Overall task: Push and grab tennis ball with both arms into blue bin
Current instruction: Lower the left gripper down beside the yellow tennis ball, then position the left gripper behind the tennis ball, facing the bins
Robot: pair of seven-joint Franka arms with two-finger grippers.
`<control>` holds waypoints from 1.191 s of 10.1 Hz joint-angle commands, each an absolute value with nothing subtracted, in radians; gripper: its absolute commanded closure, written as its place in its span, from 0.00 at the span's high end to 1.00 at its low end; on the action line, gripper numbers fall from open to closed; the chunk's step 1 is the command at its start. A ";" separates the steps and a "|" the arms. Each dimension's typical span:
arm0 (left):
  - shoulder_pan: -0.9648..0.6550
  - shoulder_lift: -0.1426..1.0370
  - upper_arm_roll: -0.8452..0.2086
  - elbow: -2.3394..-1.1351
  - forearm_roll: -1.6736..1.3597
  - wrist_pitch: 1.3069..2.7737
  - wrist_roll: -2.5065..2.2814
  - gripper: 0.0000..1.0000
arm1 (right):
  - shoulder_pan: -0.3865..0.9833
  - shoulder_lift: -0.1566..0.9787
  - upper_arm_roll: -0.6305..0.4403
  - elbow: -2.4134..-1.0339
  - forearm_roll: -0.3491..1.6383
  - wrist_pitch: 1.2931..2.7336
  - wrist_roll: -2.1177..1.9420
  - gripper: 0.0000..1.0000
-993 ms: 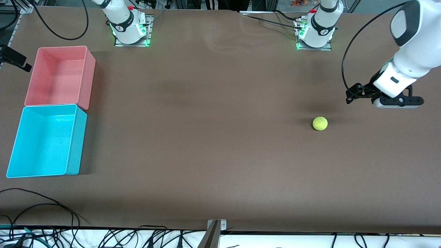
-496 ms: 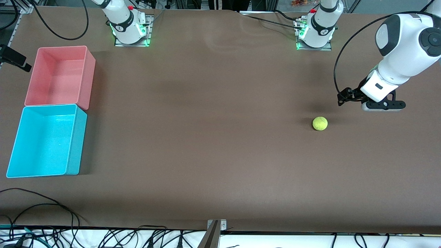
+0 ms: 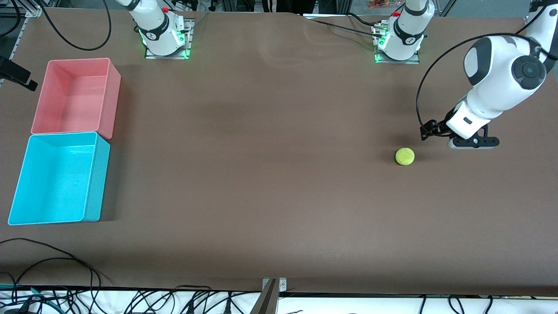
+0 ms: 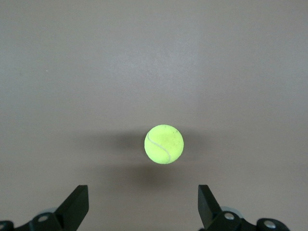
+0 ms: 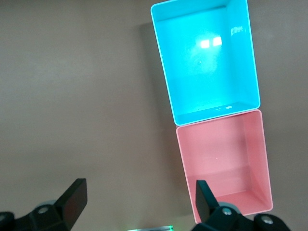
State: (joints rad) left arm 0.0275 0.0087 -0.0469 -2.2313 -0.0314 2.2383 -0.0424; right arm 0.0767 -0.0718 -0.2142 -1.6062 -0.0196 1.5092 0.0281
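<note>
Over the last second my left hand (image 3: 429, 131) has swung in from the left arm's end of the counter and dropped lower, and it now hangs over the bare brown counter (image 3: 270, 174) just beside the small fuzzy yellow-green tennis ball (image 3: 405, 156), toward the left arm's end from it. The ball has not moved. My left hand is released, its two black fingers (image 4: 74, 208) spread wide with nothing between them; in the left wrist view the tennis ball (image 4: 164, 144) lies on the counter ahead of the fingertips, centred between them and clear of both.

The ball rests on the counter well toward the left arm's end, about midway between the edge where the bases stand and the edge nearest the front camera.

My right hand (image 5: 139, 202) waits up high, out of the front view, also released and empty, looking down on the two bins. The rectangular cyan-blue plastic bin (image 3: 22, 174) stands at the right arm's end of the counter, touching the same-sized pink plastic bin (image 3: 114, 93), which lies farther from the front camera. Both bins are well apart from the ball.
</note>
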 commanded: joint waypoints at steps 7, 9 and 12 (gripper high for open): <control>0.015 0.169 -0.054 -2.232 -0.043 2.316 -0.034 0.30 | 0.069 -0.055 -0.216 -1.585 -0.006 1.506 0.018 1.00; -0.006 0.163 -0.057 -2.230 -0.034 2.315 -0.020 0.00 | 0.071 -0.032 -0.216 -1.585 -0.018 1.543 0.018 1.00; 0.017 0.163 -0.052 -2.232 -0.048 2.362 0.466 0.00 | 0.068 -0.002 -0.216 -1.585 -0.020 1.623 0.020 1.00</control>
State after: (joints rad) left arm 0.0000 0.1737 -0.0584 -2.2311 -0.0315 2.3199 0.1158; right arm 0.0746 -0.0292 -0.2150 -1.6060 -0.0196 1.5878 0.0281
